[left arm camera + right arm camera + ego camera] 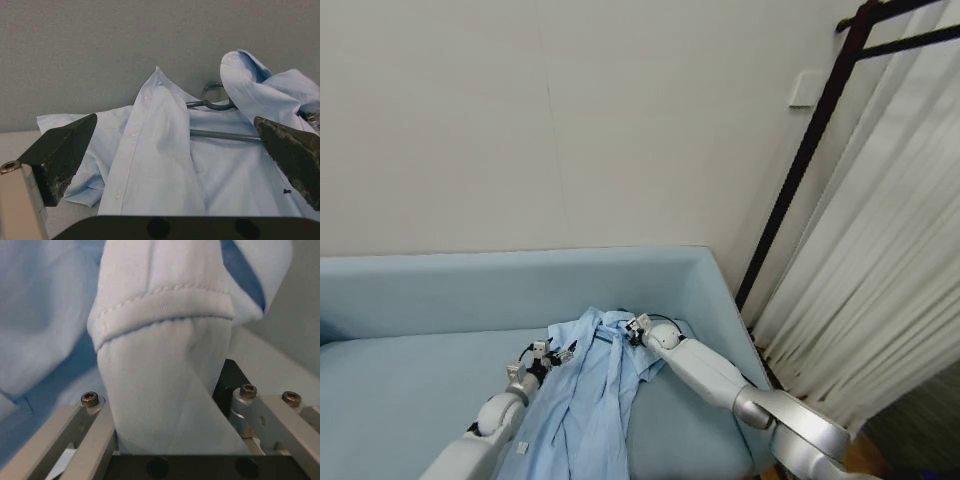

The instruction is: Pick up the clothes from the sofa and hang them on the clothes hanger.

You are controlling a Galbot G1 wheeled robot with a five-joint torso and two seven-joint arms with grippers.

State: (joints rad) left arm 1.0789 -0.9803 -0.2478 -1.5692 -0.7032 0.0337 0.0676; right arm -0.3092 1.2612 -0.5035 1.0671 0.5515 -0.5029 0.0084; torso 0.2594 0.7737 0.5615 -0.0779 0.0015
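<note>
Clasping shirt point(588, 395), right pincer point(632, 331), left pincer point(557, 351) spread

One light-blue shirt point(588, 395), one sofa point(420, 300), one dark wire hanger point(216, 105). At the frame's right, one dark rack point(802, 160) and one white curtain point(880, 280). Two tools at lower centre: left tool point(552, 352), right tool point(631, 330).

Light-blue shirt point(585, 385) crumpled on sofa point(420, 300) seat; dark wire hanger point(225, 135) inside collar.
</note>
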